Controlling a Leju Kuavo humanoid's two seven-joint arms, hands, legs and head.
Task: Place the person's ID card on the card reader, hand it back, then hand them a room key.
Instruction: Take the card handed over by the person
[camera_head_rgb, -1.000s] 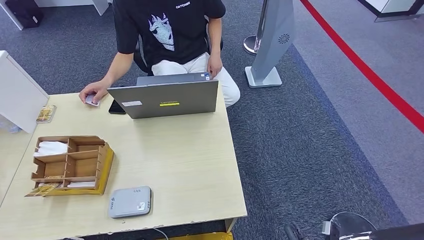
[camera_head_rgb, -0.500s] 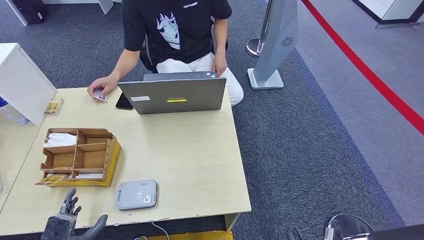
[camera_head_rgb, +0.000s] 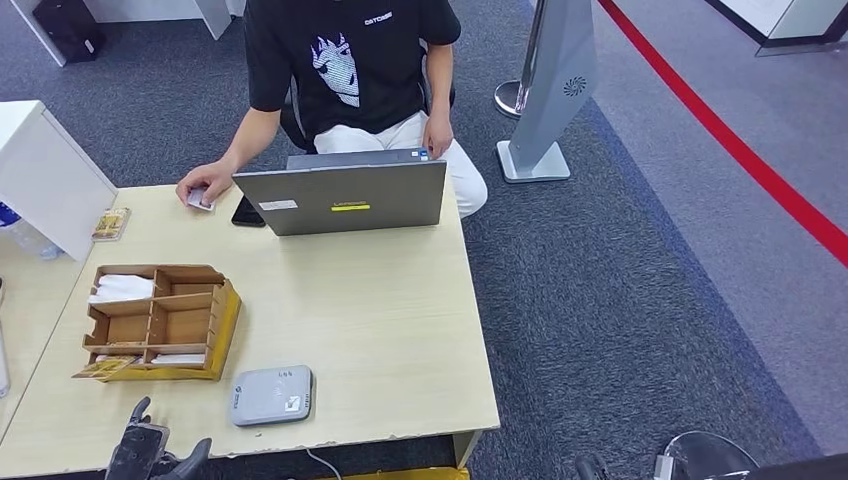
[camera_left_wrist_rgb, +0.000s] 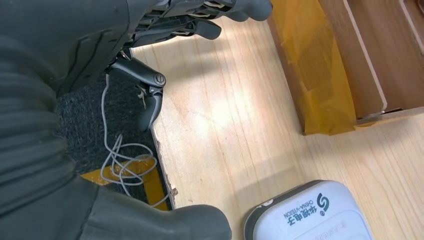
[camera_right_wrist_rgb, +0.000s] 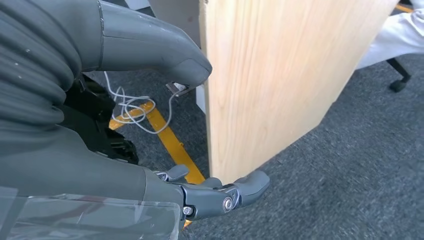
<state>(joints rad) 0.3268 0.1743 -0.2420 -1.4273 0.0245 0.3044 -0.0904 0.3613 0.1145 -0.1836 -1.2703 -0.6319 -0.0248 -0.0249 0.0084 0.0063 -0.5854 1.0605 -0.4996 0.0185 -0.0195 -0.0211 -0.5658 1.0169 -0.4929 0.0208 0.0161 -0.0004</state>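
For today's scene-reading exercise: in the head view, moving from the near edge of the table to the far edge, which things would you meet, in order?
Left hand → card reader → wooden organizer → laptop → person's hand on a card.

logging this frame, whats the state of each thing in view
laptop: open, facing the person
ID card: under the person's hand
card reader: bare, flat on table
wooden organizer: holds white cards
left hand: empty, fingers apart
right hand: empty, beside table
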